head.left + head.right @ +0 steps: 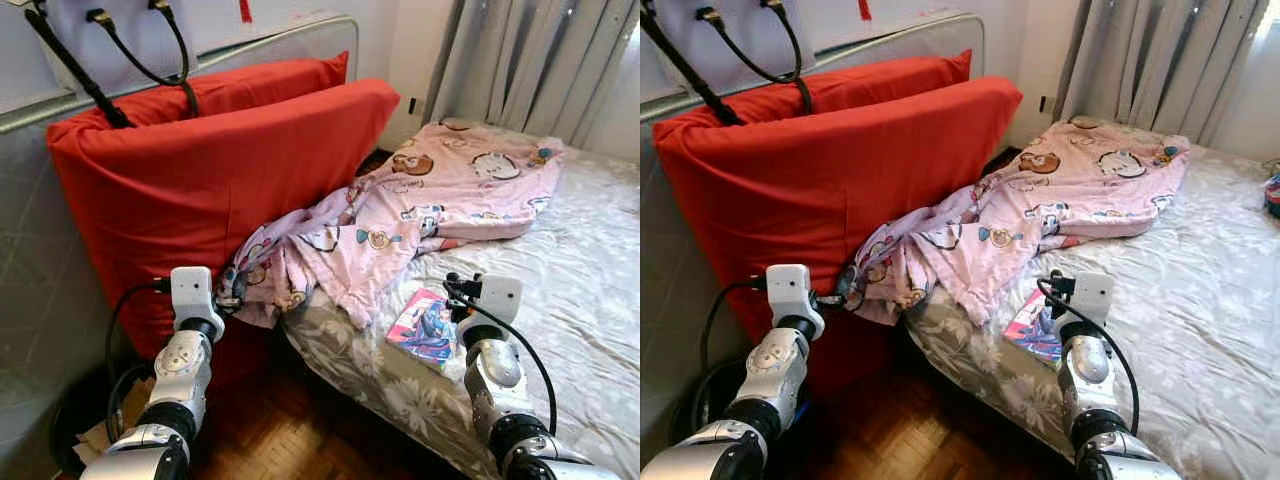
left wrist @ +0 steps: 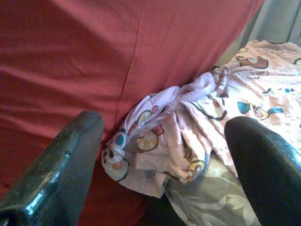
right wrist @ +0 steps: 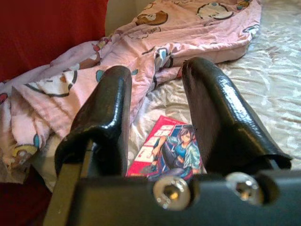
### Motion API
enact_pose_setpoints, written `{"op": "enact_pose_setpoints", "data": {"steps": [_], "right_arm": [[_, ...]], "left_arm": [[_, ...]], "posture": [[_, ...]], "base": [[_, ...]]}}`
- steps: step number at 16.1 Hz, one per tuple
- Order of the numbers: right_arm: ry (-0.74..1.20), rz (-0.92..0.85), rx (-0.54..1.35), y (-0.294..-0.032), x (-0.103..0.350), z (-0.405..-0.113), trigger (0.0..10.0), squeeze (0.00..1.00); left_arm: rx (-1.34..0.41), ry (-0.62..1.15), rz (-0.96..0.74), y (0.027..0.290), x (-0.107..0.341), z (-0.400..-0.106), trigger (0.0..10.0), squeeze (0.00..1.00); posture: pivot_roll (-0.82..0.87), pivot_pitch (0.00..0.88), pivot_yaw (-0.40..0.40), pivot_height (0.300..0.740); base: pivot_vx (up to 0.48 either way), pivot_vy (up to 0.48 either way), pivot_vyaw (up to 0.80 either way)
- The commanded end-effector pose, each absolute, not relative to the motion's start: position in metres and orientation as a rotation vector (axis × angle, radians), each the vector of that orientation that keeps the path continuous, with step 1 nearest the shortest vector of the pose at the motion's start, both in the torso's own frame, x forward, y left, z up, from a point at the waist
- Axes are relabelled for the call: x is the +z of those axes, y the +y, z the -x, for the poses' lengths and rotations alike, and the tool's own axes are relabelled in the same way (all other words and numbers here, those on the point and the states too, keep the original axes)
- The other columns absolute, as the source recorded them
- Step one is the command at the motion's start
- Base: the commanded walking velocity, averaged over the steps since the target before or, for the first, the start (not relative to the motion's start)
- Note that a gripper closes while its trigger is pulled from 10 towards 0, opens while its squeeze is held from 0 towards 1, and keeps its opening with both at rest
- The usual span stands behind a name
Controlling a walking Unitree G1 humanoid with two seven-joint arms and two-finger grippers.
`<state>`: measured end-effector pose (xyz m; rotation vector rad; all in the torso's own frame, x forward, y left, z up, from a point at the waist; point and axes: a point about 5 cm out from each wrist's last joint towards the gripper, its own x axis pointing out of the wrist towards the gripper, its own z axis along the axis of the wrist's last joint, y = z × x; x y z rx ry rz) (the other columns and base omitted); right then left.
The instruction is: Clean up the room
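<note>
The left gripper (image 2: 164,155) has its jaws wide apart and holds nothing. Between them, a little ahead, hangs the bunched end of the pink cartoon blanket (image 2: 160,141), over the bed corner and against the red cushion (image 2: 141,56). The right gripper (image 3: 157,94) is also open, with jaws parted and empty. Ahead of them the comic book (image 3: 171,148) lies flat on the bed, near its edge.

The wrist views show the book cover with a drawn figure and the folds of the blanket. The head views show more of the room: the bed (image 1: 590,270) with a grey flowered sheet, the blanket spread across it toward the curtains (image 1: 540,60), black bag straps (image 1: 130,55) over the cushion, and the wooden floor (image 1: 290,430).
</note>
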<state>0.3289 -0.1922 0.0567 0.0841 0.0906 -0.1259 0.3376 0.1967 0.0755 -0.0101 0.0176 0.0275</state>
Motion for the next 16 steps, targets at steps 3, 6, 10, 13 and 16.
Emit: {"op": "enact_pose_setpoints", "data": {"steps": [3,6,10,13,16], "right_arm": [[0.060,-0.076,-0.118,-0.1897,0.0591,-0.3288,10.0,0.00],[0.068,-0.072,-0.119,-0.1896,0.0584,-0.3288,10.0,0.00],[0.062,-0.077,-0.116,-0.1886,0.0588,-0.3290,10.0,0.00],[0.068,-0.080,-0.118,-0.1880,0.0574,-0.3282,10.0,0.00],[0.072,-0.082,-0.116,-0.1874,0.0564,-0.3276,10.0,0.00]], "left_arm": [[0.012,-0.019,0.011,0.1928,0.0856,-0.3436,10.0,0.00],[0.010,-0.027,0.009,0.1918,0.0867,-0.3440,10.0,0.00],[-0.004,-0.013,0.000,0.1906,0.0855,-0.3443,10.0,0.00],[-0.006,-0.018,0.005,0.1908,0.0870,-0.3451,10.0,0.00],[-0.006,0.002,0.023,0.1920,0.0834,-0.3437,10.0,0.00]], "posture": [[-0.01,0.000,-0.022,0.658],[-0.02,0.000,-0.022,0.658],[-0.01,0.000,-0.026,0.658],[0.00,0.000,-0.027,0.658],[-0.01,0.000,-0.026,0.658]], "base": [[0.000,0.000,0.00],[0.000,0.000,0.00],[0.000,0.000,0.00],[0.000,0.000,0.00],[0.000,0.000,0.00]]}}
